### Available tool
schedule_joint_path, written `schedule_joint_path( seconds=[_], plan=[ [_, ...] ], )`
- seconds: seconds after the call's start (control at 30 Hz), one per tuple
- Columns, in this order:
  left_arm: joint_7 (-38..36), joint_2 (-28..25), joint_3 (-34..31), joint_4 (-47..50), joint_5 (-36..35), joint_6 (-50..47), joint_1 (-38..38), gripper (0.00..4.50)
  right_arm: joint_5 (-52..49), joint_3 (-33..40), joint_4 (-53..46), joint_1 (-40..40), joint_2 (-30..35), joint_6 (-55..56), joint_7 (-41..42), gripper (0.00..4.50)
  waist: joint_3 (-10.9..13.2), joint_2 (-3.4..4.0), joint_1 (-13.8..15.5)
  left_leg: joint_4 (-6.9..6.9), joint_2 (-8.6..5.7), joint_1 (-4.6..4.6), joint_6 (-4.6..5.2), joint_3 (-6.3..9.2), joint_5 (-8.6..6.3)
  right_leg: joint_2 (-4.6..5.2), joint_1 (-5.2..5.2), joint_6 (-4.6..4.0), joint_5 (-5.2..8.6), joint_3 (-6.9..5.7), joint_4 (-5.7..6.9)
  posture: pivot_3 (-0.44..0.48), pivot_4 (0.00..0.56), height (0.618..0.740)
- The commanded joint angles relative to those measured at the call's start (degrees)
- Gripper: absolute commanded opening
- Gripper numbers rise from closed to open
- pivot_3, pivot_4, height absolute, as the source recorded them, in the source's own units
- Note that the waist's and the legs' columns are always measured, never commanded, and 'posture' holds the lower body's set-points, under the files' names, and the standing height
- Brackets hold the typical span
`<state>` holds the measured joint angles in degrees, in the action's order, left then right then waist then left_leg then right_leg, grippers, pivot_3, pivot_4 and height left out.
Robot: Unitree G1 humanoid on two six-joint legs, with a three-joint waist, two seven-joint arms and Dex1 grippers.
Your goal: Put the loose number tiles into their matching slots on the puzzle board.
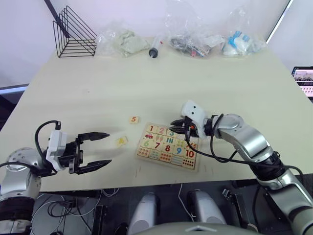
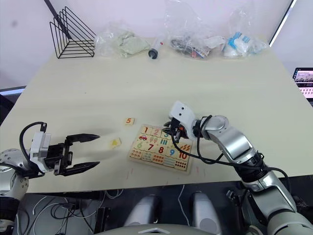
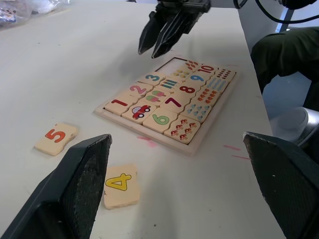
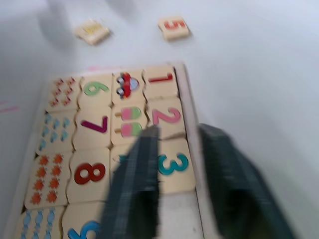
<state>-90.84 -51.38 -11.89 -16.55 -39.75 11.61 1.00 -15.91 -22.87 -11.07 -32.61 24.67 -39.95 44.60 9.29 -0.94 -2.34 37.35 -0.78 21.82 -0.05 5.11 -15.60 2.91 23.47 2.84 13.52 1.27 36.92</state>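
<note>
**Right gripper over the board's top row; tiles 4 and 5 loose on the table**

At centre right of the left eye view, the puzzle board (image 1: 167,146) lies flat on the pale table (image 1: 98,88), its number rows running up to 10; tiles 1, 2 and 3 sit in the top row, and beyond the 3 the empty slots (image 3: 174,63) show as bare wood. The right gripper (image 1: 178,125) hangs over the board's upper edge near the 3 tile (image 4: 174,164); in the right wrist view its two black fingers (image 4: 134,184) stand a narrow gap apart, one on either side of the 3 and the board's rim, with nothing between them; whether the tips touch the board cannot be told.

Left of the board, the 5 tile (image 1: 134,119) lies near the board's upper left corner, apart from it; the 4 tile (image 1: 121,141) lies lower and further left, also apart from the board, between the board and the left gripper (image 1: 102,149); that gripper sits at lower left of the frame, its fingers spread wide and empty, pointing toward the 4 tile.

Along the top of the frame, at the table's far edge, stand a black wire rack (image 1: 73,34) at upper left, several clear plastic bags (image 1: 190,41) and a syringe (image 1: 155,49).
</note>
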Motion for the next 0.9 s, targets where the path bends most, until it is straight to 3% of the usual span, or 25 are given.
schedule_joint_path(
  seconds=[0.03,0.9],
  plan=[
    [-1.66,-0.30,-2.12,0.65,-0.52,-0.16,0.04,4.50,1.00,1.03,0.82,1.14,-0.63,5.94,1.11,0.08,0.00,0.01,0.01,0.00,0.00,0.00,0.00,0.00,0.00,0.00,0.00,0.00,0.00,0.00,0.00,0.000,0.150,0.740],
    [1.51,1.79,-8.32,3.00,2.49,-0.69,-5.52,4.50,7.73,-1.39,9.74,4.52,-2.53,11.06,4.25,0.08,0.00,0.00,0.00,0.01,0.00,-0.07,0.00,-0.02,0.00,-0.01,-0.03,-0.01,0.00,0.03,0.04,0.000,0.150,0.740]
  ],
)
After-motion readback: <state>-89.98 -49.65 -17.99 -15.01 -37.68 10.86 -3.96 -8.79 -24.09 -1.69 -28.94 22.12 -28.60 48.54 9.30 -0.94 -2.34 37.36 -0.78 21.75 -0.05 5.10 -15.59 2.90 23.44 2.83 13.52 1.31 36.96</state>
